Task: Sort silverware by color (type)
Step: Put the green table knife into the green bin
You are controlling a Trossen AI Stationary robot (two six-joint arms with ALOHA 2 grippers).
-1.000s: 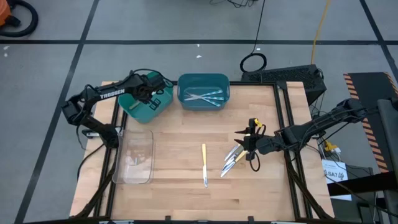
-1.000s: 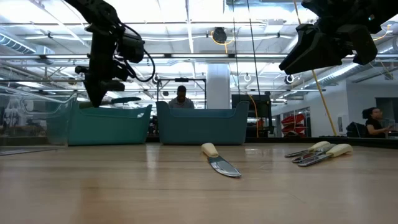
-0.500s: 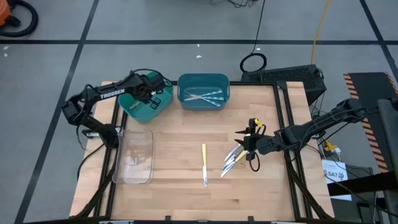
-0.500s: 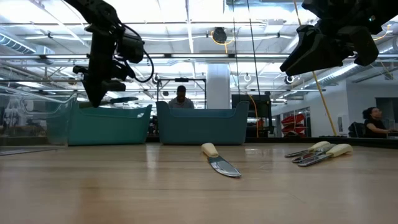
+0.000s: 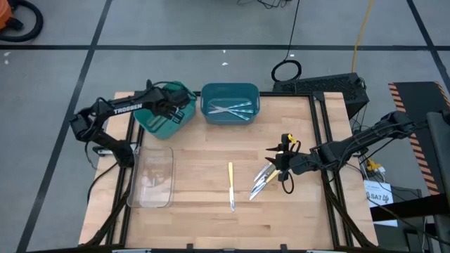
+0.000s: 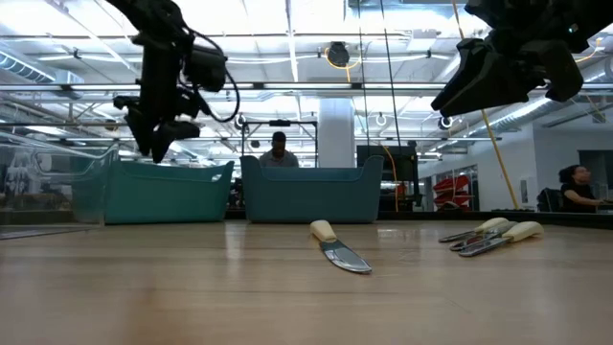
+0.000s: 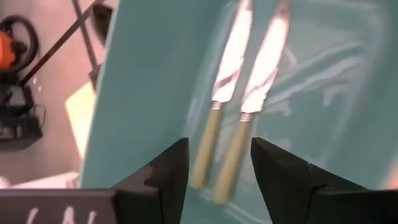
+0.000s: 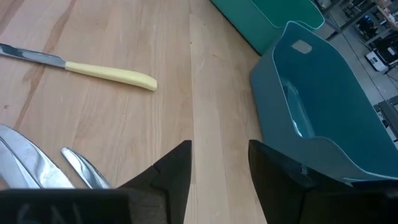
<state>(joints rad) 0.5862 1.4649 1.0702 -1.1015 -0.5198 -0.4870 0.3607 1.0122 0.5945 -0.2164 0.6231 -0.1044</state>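
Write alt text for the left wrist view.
Two knives with pale green handles lie side by side in a teal bin, seen past the open left gripper, which holds nothing.

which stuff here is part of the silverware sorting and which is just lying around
Part of the job:
- yellow knife alone on the table
- utensil pile under the right claw
- two pale-handled knives in the left bin, below the open left claw
- utensils in the middle bin

Lying about:
- clear tray
- cable coil on the floor
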